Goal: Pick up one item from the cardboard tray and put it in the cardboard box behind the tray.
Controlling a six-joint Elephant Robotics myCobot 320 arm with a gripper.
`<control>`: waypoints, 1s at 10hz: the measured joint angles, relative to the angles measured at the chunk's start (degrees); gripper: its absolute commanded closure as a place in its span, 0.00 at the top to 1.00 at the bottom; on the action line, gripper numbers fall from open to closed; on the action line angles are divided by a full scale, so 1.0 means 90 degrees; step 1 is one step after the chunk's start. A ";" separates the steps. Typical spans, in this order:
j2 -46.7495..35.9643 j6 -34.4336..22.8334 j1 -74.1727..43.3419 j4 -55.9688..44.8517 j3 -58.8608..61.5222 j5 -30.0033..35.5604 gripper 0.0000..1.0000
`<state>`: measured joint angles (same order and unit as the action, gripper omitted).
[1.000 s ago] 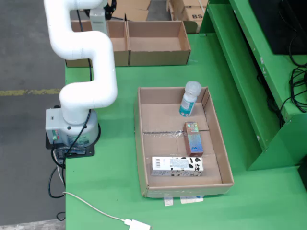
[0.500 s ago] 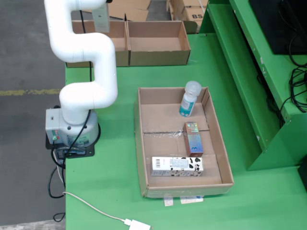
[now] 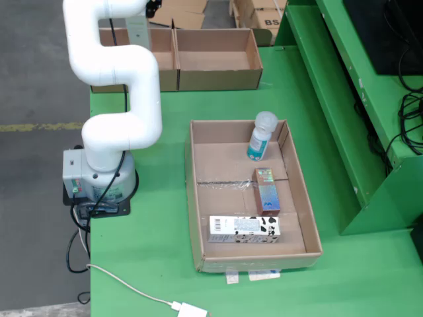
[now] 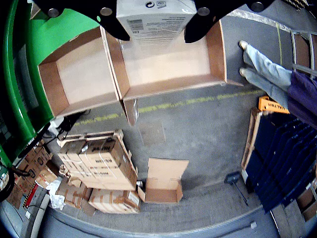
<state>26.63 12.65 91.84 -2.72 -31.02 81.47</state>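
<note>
Your claw is clamped on a white carton with a printed barcode label, one black finger on each side of it, as the wrist view shows. In the fixed view the same carton hangs at the top of the white jointed arm, over the left of two open brown cardboard boxes at the far edge of the green counter.

In the wrist view, the compartment directly below the claw is open and bare inside. Its shared wall with the neighbouring compartment runs just left of the carton. Its right wall stands beside the right finger, and its near rim lies below the carton in the frame.

Well away from the claw, toward the near side of the counter, sits the shallow cardboard tray. It holds a white bottle with a teal label leaning at the far end, a small reddish-brown box in the middle, and a white black-spotted carton lying nearest the front rim.

Beyond the boxes the wrist view shows grey concrete floor with stacked cardboard cartons, and a person's legs in pale trousers to the right.
</note>
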 measured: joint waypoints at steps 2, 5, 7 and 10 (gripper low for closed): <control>0.0000 0.0000 0.0000 0.0000 -0.0626 0.0000 0.00; 0.0000 -0.0019 0.0000 0.0020 -0.1484 0.0000 0.00; 0.0000 0.0000 0.0000 0.0029 -0.1660 0.0000 0.00; 0.0000 0.0000 0.0000 0.0029 -0.1660 0.0000 0.00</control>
<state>26.63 12.65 91.84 -2.46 -45.96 81.47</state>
